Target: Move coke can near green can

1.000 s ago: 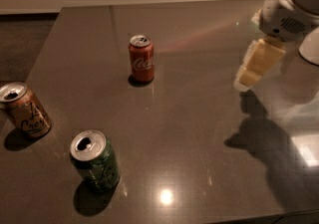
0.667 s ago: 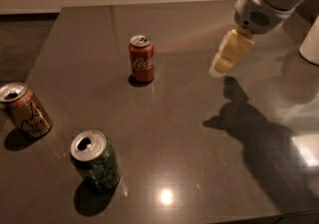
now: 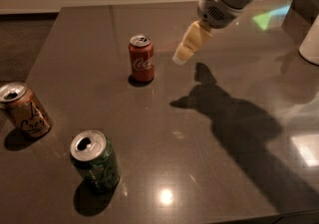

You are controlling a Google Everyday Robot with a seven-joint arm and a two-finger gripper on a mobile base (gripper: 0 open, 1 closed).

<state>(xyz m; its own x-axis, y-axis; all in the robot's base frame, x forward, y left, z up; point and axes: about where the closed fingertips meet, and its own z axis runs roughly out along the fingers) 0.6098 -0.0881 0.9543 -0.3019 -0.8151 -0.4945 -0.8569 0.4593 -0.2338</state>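
Dark glossy table [image 3: 149,133], dim light. My cream gripper [image 3: 182,56] has swung in and now hangs just right of the red aluminium coke can [image 3: 141,59], holding nothing; it stands fully open. The mottled aluminium dark green can [image 3: 95,162] sits well apart from the coke can, nearer the camera. I judge the grasp comes next.

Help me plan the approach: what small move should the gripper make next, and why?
Probably ease the gripper left and down toward the coke can. It hangs above the table to the can's right, not touching it, and the can stands upright far behind the green can.
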